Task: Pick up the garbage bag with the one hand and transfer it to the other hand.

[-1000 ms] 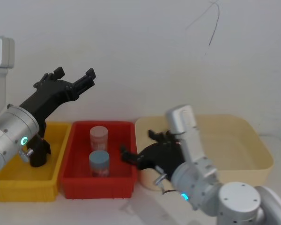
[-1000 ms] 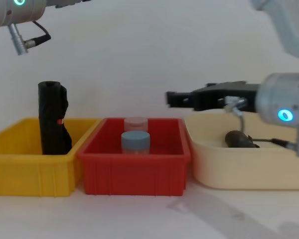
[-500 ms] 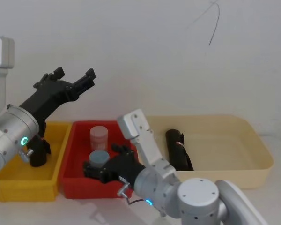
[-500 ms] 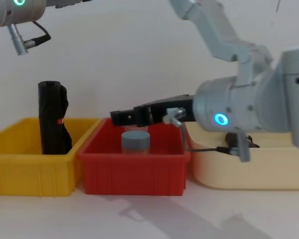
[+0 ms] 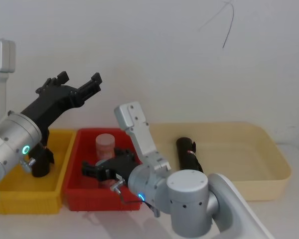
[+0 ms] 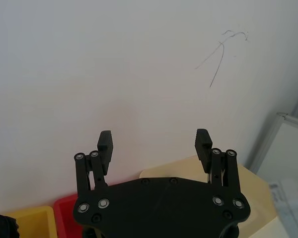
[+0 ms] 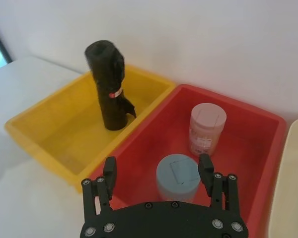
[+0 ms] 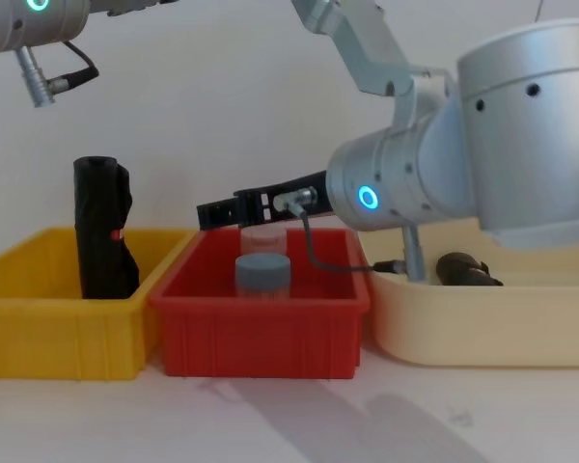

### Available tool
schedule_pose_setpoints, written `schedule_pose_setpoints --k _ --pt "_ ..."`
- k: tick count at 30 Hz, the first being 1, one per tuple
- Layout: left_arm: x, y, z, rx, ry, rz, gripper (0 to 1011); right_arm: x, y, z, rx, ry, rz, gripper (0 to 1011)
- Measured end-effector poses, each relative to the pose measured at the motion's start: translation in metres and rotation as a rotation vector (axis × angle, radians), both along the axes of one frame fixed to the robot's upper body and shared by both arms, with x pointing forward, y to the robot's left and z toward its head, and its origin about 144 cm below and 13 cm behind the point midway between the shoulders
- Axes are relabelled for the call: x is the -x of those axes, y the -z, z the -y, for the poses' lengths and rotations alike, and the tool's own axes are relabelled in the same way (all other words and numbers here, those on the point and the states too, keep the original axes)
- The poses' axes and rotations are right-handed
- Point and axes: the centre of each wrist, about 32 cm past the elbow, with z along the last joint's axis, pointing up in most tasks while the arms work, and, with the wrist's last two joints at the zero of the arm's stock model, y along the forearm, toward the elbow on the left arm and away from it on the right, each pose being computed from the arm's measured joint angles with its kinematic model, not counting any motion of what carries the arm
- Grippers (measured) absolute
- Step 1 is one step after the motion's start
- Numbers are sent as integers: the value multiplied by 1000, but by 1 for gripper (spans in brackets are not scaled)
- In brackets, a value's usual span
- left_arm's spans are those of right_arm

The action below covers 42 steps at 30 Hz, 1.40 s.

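I saw the garbage bag [image 7: 107, 74] standing upright in the yellow bin [image 7: 54, 134], its small red-and-white label [image 7: 113, 94] too small for me to read. The left gripper [image 5: 79, 77] was raised well above the bins, fingers spread wide and empty. The right gripper [image 7: 157, 166] hovered over the red bin [image 7: 258, 144], fingers open above a blue-lidded jar [image 7: 178, 179], with a pink jar [image 7: 206, 124] just beyond. A second black roll [image 5: 189, 155] lay in the beige tub [image 5: 239, 149].
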Motion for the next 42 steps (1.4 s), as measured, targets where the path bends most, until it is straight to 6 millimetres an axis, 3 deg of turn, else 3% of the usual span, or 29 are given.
schedule_pose_setpoints --k 9,42 --pt "0 0 0 0 0 0 1001 -12 -3 -8 4 40 -39 1004" --pt "0 0 0 0 0 0 1001 -37 27 -17 72 73 -77 1004"
